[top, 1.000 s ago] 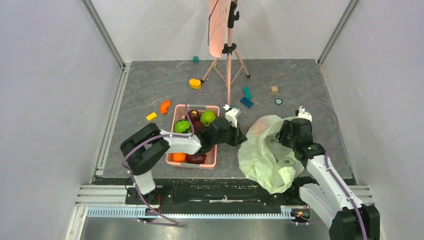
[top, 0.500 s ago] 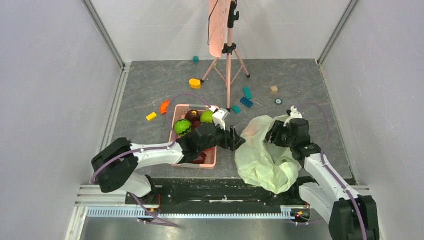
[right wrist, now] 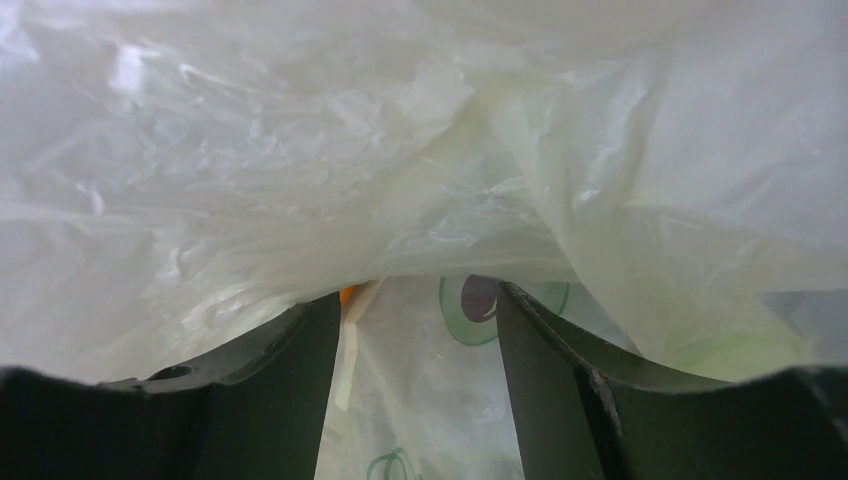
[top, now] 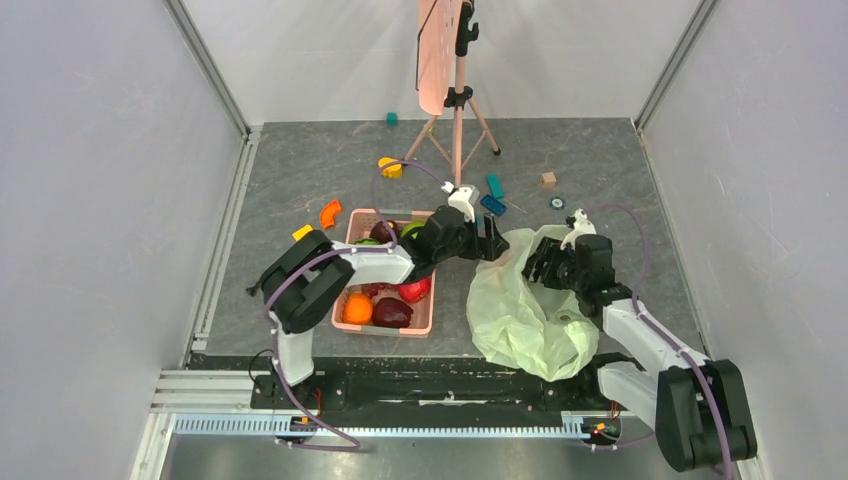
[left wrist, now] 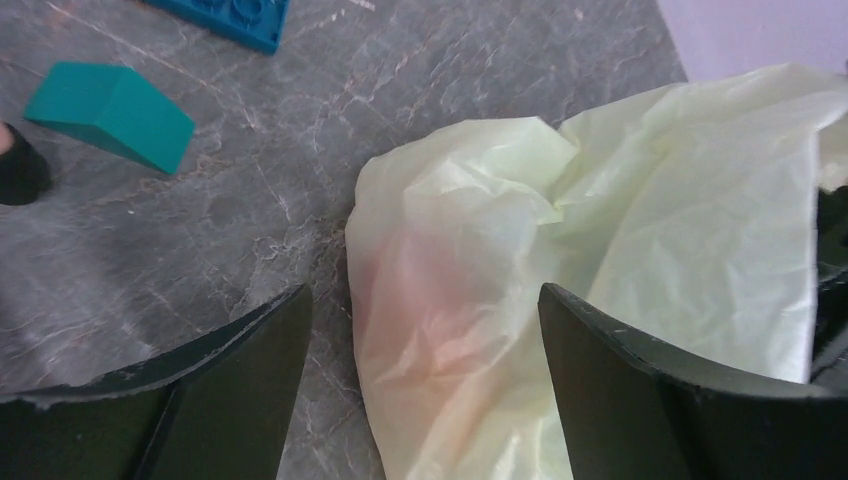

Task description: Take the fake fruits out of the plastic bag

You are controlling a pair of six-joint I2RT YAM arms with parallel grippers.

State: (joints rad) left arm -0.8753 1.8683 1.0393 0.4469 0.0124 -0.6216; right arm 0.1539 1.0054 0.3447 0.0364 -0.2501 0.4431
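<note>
Left gripper (left wrist: 422, 295) is seen released; reddish fruit (left wrist: 415, 335), veiled by plastic bag (left wrist: 650, 200), is framed lower-centre between its jaws; right gripper (right wrist: 418, 292) parted.

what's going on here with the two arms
Two robot arms are working at a crinkly pale-green translucent plastic bag. The left gripper hovers open at its left edge; the right gripper, jaws apart, is inside its open mouth. A pink plastic basket beside it holds glossy fake fruits. A reddish blur shows through the film, probably a fruit inside.
</note>
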